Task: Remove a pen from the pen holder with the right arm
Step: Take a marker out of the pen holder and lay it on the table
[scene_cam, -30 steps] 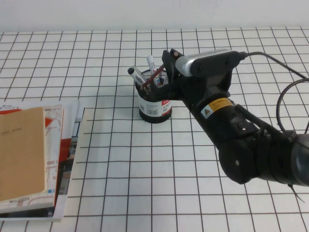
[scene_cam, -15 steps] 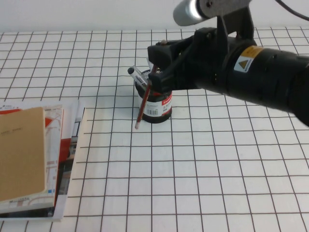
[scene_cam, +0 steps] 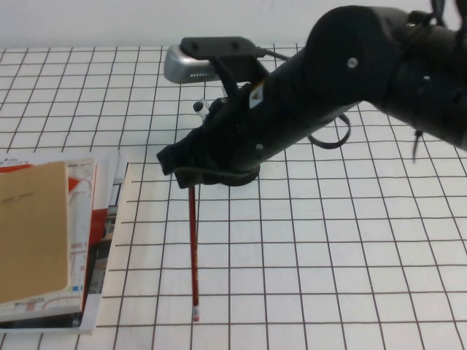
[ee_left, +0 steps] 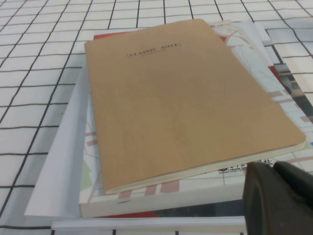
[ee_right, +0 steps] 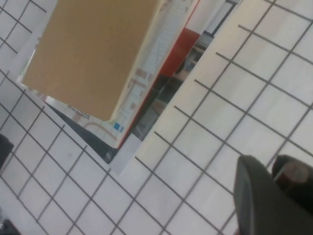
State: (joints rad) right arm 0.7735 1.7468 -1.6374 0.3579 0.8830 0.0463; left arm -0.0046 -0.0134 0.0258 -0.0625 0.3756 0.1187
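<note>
Bright, even light; soft shadows; wrist-view foregrounds blurred.

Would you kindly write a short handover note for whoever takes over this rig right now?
Right gripper: shut on the red pen, raised in front of the pen holder.
Left gripper: parked off the near edge of the notebook stack at the left of the table.
Pen: hangs nearly upright below the right gripper, fully clear of the holder. Whether its lower tip touches the table cannot be told.
Holder: mostly hidden behind the right arm, with a marker showing in it.
Done: pen taken out.
Left: probably only to lay the pen on the table and release.
</note>
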